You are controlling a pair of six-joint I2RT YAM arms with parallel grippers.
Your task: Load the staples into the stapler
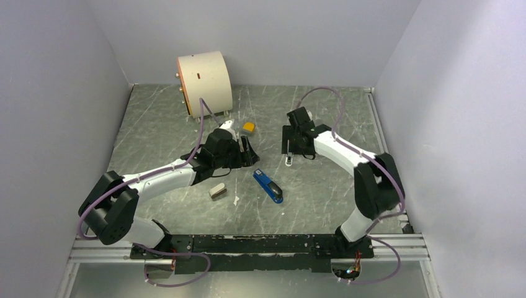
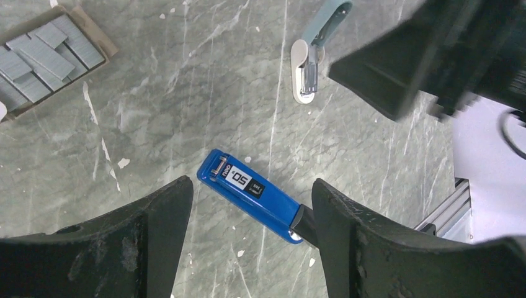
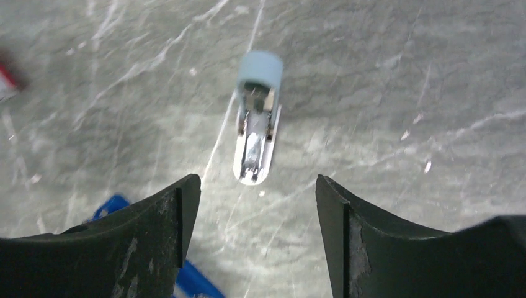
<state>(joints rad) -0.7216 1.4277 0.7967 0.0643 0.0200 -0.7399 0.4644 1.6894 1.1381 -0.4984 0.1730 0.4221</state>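
Note:
The blue stapler (image 1: 268, 187) lies closed on the table at centre, its black end toward the near right. In the left wrist view the stapler (image 2: 254, 197) lies between my fingers, below them, and its black end is hidden behind the right finger (image 2: 347, 230). My left gripper (image 1: 246, 153) (image 2: 251, 182) is open and empty. Several grey ribbed staples (image 2: 43, 53) lie in a shallow cardboard tray at the upper left. My right gripper (image 1: 290, 149) (image 3: 257, 177) is open and empty, and a corner of the stapler (image 3: 111, 206) shows at its lower left.
A small pale-blue and white stapler-like tool (image 1: 289, 160) (image 2: 308, 68) (image 3: 255, 118) lies under my right gripper. A beige block (image 1: 216, 191) lies left of the stapler. An orange-topped piece (image 1: 248, 128) and a white cylinder (image 1: 205, 84) stand at the back. Grey walls enclose the table.

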